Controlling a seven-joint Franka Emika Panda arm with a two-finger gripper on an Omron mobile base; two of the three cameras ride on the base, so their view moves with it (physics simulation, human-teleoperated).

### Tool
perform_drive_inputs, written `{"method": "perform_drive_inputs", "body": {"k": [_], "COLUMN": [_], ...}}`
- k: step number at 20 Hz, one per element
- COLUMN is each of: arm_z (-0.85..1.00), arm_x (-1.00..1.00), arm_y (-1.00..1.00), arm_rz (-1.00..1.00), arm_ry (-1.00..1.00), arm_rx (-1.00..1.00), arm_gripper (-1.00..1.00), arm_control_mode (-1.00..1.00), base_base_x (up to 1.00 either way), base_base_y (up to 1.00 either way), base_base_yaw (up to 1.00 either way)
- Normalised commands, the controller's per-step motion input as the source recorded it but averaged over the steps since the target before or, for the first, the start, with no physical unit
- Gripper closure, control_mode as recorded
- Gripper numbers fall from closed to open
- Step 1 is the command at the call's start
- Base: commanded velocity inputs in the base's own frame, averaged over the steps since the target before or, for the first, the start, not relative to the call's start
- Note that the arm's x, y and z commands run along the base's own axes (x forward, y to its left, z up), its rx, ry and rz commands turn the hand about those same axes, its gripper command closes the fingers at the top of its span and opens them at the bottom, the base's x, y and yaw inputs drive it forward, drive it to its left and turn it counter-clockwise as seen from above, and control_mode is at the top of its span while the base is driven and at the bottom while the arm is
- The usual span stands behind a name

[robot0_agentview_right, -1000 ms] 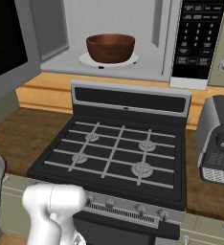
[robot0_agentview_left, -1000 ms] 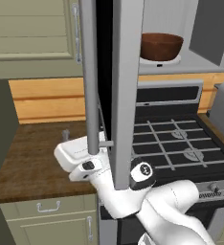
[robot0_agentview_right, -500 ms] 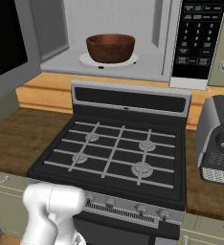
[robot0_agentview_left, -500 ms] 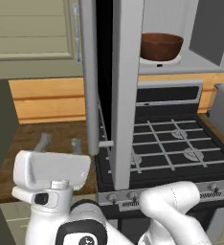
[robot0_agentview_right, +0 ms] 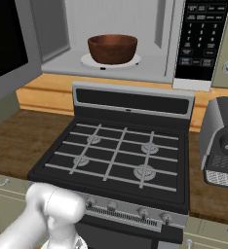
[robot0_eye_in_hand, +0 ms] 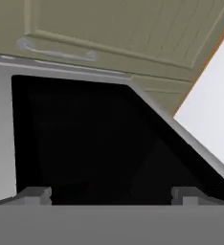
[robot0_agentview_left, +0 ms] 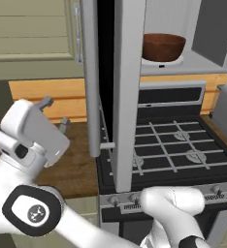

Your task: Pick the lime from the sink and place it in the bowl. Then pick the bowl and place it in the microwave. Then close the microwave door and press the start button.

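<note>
At nine o'clock in the left base view, the gripper [robot0_agentview_left: 55, 112] stands raised over the wooden counter [robot0_agentview_left: 79, 160], just left of the open microwave door [robot0_agentview_left: 108, 87]. Its two fingers are spread to full width and nothing lies between them. In the hand view the fingertips [robot0_eye_in_hand: 35, 195] sit far apart at six o'clock, pointed at the black glass of the microwave door [robot0_eye_in_hand: 85, 143], not touching it; an olive cabinet [robot0_eye_in_hand: 123, 33] with a steel handle runs across at twelve o'clock.

The door stands swung out, edge-on to the left base camera, its long bar handle on the left face. The microwave [robot0_agentview_right: 135, 44] cavity is exposed. The bowl [robot0_agentview_right: 112, 48], brown and round, rests upright on the white turntable inside, seen at twelve o'clock in the right base view and at one o'clock in the left base view [robot0_agentview_left: 164, 46]. The bowl's contents cannot be determined from either angle. The control panel [robot0_agentview_right: 198, 41] lies at one o'clock.

Below the microwave sits the gas range [robot0_agentview_right: 116, 158], burners bare. A grey coffee machine [robot0_agentview_right: 223, 141] stands on the counter at three o'clock.
</note>
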Motion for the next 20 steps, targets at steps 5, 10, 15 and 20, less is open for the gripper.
{"method": "perform_drive_inputs", "body": {"k": [5,10,15,20], "arm_z": [0.0,0.0,0.0,0.09], "arm_x": [0.05,0.25,0.28,0.6], "arm_y": [-0.95,-1.0,-1.0,-1.0], "arm_rz": [0.19,0.22,0.23,0.14], "arm_ry": [0.0,0.0,-0.01,0.0], "arm_rx": [0.31,0.31,0.32,0.27], "arm_gripper": [-1.0,-1.0,-1.0,-1.0], "arm_control_mode": [-1.0,-1.0,-1.0,-1.0], "base_base_x": [0.0,0.0,0.0,0.0], "base_base_y": [0.0,0.0,0.0,0.0], "base_base_yaw": [0.0,0.0,0.0,0.0]}}
